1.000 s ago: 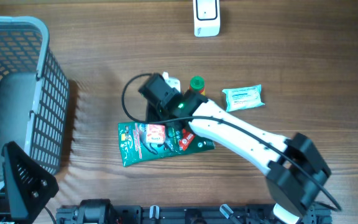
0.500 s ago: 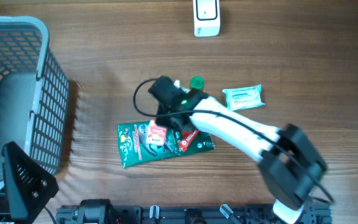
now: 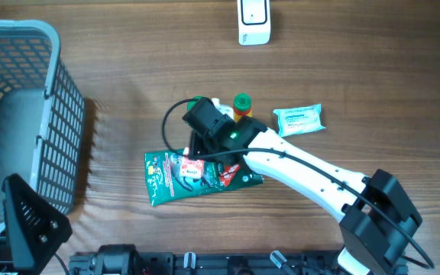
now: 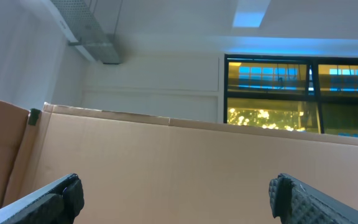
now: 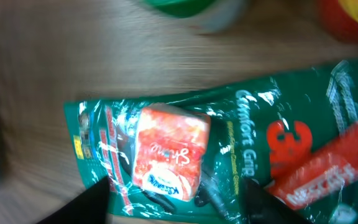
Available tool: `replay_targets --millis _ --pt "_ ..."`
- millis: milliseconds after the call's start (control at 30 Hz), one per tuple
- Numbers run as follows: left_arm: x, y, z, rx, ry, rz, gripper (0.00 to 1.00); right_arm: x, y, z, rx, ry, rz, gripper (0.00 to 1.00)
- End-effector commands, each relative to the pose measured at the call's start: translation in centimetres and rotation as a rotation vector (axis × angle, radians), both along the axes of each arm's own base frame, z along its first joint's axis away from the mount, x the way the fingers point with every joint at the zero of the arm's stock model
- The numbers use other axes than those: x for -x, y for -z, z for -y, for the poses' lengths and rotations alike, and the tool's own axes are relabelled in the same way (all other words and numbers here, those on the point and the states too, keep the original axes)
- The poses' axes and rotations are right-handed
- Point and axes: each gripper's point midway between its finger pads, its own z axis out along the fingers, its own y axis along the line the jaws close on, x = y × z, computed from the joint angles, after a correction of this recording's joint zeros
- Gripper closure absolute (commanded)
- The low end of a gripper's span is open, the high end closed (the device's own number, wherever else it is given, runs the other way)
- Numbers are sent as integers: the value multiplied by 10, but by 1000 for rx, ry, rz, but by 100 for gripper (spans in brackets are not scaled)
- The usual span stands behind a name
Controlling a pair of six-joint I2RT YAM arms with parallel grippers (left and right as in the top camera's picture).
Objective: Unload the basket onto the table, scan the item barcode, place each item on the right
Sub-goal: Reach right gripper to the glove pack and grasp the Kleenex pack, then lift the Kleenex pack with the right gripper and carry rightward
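The right arm has swung its wrist a little to the right since a second ago, and the right gripper (image 5: 176,198) has gone from closed to spread wide, holding nothing. At far left the basket (image 3: 21,29) is cut off by the frame edge. The left gripper (image 4: 176,196) shows only its two fingertips at the bottom corners of its own view, far apart and empty, facing a cardboard wall. In the middle of the table (image 3: 357,46) lies a green packet (image 3: 163,179), its upper right part hidden under the right wrist. The red pack (image 5: 169,155) rests on it, below the open fingers and touching neither. The green packet reads "Comfort Grip" beside a red "3M"; the red pack's script is white. A green-capped bottle (image 3: 242,100) is mostly hidden by the arm. Right of it lies a teal pack (image 3: 299,119), its print too small to read. The white scanner (image 3: 253,21), clipped by the top edge, stands well apart from the red pack.
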Motion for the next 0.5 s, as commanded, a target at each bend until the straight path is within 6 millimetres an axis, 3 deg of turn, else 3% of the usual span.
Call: replay_targets --millis 0,67,167,300,400,467 --pt "-2 2 1 -1 8 -5 0 -1 2 -6 90 -431 165 7" --pt "-2 2 1 -1 8 -5 0 -1 -2 -19 60 -618 234 0" --pt "-2 2 1 -1 8 -4 0 11 7 -29 36 -853 266 0" --pt "-2 2 1 -1 8 -5 0 6 25 -22 99 -934 274 3" --pt "-3 3 1 -1 8 -12 0 -8 25 -16 154 -899 309 3" --pt "-3 3 1 -1 8 -13 0 -9 22 -25 98 -940 336 11"
